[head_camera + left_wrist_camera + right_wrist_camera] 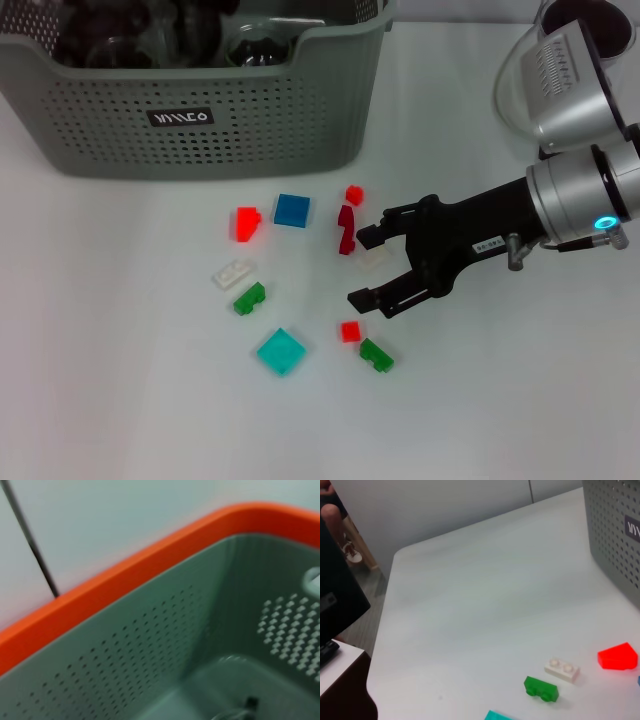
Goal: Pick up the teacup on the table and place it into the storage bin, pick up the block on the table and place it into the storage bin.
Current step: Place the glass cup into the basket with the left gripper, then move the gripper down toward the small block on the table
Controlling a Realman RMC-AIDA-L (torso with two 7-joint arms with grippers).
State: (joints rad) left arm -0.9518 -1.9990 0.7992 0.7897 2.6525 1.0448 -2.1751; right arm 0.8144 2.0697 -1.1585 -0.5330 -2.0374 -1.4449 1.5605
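Nearest the camera, low in the head view, a teal square tile (281, 351) lies flat on the white counter (120, 400). Going left to right across the middle of the frame: a white two-stud brick (232, 273) with a green brick (249, 298) just below it, a bright red block (246, 222), a blue square block (292, 209), one dark red piece (347, 228), two small red cubes (350, 331) and another green brick (376, 354). A small white block (373, 257) lies on the counter below the right hand (368, 267), which enters from the right edge with its jaws spread wide above that block, not closed on it.

Filling the upper left of the frame is the storage bin (200, 130), grey-green with perforated walls; dark and glassy shapes rest inside, too unclear to name. No teacup shows on the counter.

Each block looks light, rigid and smooth, likely to skid if nudged, so pinching the white one squarely across its two flat sides seems best.

The left wrist view looks only into a perforated bin with an orange rim (125, 575); the left hand's state cannot be told.
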